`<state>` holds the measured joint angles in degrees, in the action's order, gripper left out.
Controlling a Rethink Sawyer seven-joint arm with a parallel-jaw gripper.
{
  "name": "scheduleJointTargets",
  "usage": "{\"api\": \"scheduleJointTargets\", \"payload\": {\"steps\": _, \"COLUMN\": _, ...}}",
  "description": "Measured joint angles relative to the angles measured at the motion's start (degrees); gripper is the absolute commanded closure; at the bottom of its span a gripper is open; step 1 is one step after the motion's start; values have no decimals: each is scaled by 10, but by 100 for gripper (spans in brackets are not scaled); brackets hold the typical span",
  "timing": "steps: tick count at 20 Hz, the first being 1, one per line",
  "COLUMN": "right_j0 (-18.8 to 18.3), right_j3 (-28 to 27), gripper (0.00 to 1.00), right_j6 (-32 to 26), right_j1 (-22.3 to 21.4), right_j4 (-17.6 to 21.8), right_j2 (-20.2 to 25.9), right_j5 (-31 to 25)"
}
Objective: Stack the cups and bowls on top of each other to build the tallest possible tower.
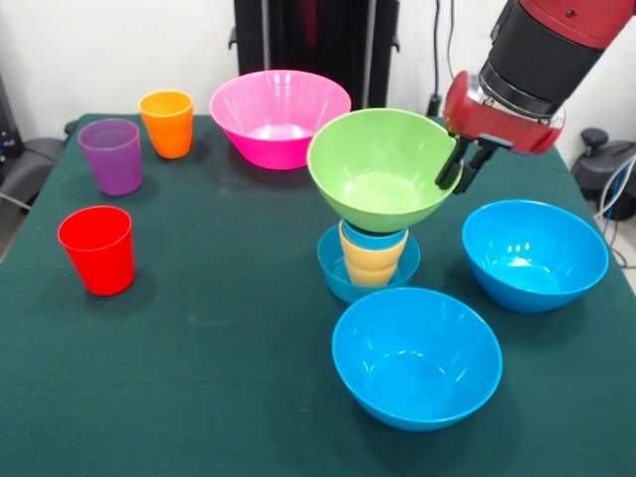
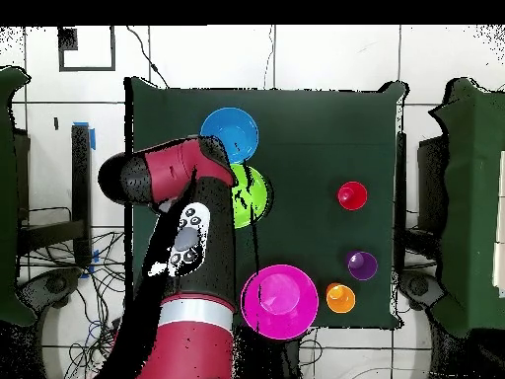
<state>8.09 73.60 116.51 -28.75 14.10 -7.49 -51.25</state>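
End effector [image 1: 459, 165] is pinching the 3 o'clock rim of the green bowl [image 1: 383, 169], which is sitting on the blue cup nested in the yellow-orange cup [image 1: 373, 255] in the small blue bowl [image 1: 334, 268] at tabletop [image 1: 209, 328] centre. Placing step is underway; next is calling for release, then a cup, likely.

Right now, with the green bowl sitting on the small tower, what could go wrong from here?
1. The green bowl is much wider than the blue cup under it, so it may tip when released.
2. The pincer grips the bowl's rim on one side; pulling away could drag the tower sideways.
3. Two large blue bowls lie close to the small blue bowl; a falling piece would probably hit them.
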Motion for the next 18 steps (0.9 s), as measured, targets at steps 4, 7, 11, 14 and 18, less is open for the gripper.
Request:
{"api": "scheduleJointTargets", "payload": {"steps": 4, "right_j0": 0, "right_j3": 1, "gripper": 100, "right_j6": 0, "right_j1": -1, "right_j4": 0, "right_j2": -3, "right_j5": 4}}
{"api": "scheduleJointTargets", "payload": {"steps": 7, "right_j0": 0, "right_j3": 1, "gripper": 100, "right_j6": 0, "right_j1": 0, "right_j4": 0, "right_j2": -6, "right_j5": 5}}
{"api": "scheduleJointTargets", "payload": {"steps": 11, "right_j0": 0, "right_j3": 2, "gripper": 100, "right_j6": 0, "right_j1": 0, "right_j4": 0, "right_j2": -9, "right_j5": 5}}
{"api": "scheduleJointTargets", "payload": {"steps": 14, "right_j0": 0, "right_j3": 3, "gripper": 100, "right_j6": 0, "right_j1": 0, "right_j4": 0, "right_j2": -11, "right_j5": 4}}
{"api": "scheduleJointTargets", "payload": {"steps": 18, "right_j0": 0, "right_j3": 3, "gripper": 100, "right_j6": 0, "right_j1": 1, "right_j4": 0, "right_j2": -15, "right_j5": 5}}
